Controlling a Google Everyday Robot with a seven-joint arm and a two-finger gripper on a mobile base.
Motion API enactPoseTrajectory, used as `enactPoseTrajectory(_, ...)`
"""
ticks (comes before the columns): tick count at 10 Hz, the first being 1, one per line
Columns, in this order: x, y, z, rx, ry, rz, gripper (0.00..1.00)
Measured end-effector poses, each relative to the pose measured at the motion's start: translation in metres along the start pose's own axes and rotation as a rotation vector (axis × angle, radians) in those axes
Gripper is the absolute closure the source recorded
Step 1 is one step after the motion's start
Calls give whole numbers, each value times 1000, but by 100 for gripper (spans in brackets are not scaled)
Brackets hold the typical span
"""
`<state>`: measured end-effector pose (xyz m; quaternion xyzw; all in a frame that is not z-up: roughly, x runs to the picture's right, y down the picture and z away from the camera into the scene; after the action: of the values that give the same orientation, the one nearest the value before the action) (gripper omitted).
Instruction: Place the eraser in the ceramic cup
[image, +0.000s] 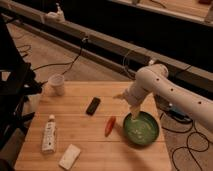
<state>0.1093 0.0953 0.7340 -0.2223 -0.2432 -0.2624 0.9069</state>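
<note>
The eraser (93, 105), a small flat black block, lies on the wooden table (75, 112) near its middle. The ceramic cup (57, 84), small and white, stands upright at the table's far left corner. My gripper (129, 103) is at the end of the white arm (165, 92) that reaches in from the right. It hangs well above the far left rim of the green bowl (141, 128), to the right of the eraser and apart from it. It holds nothing that I can see.
An orange carrot (110, 125) lies between the eraser and the bowl. A white tube (49, 133) and a white block (70, 156) lie at the front left. Cables run over the floor behind and to the right of the table.
</note>
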Motion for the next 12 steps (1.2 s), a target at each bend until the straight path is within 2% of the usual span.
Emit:
enactPoseTrajectory(1, 2, -6, 1, 0, 9, -9, 20)
enactPoseTrajectory(3, -9, -48, 7, 18, 34, -99, 20)
enactPoseTrajectory(4, -15, -64, 14, 25, 32, -136, 20)
enactPoseTrajectory(6, -33, -99, 43, 29, -2, -205, 20)
enactPoseTrajectory(9, -49, -130, 94, 4, -73, -269, 20)
enactPoseTrajectory(10, -56, -146, 111, 6, -108, -270, 20)
enactPoseTrajectory(12, -69, -162, 125, 12, -152, -261, 20)
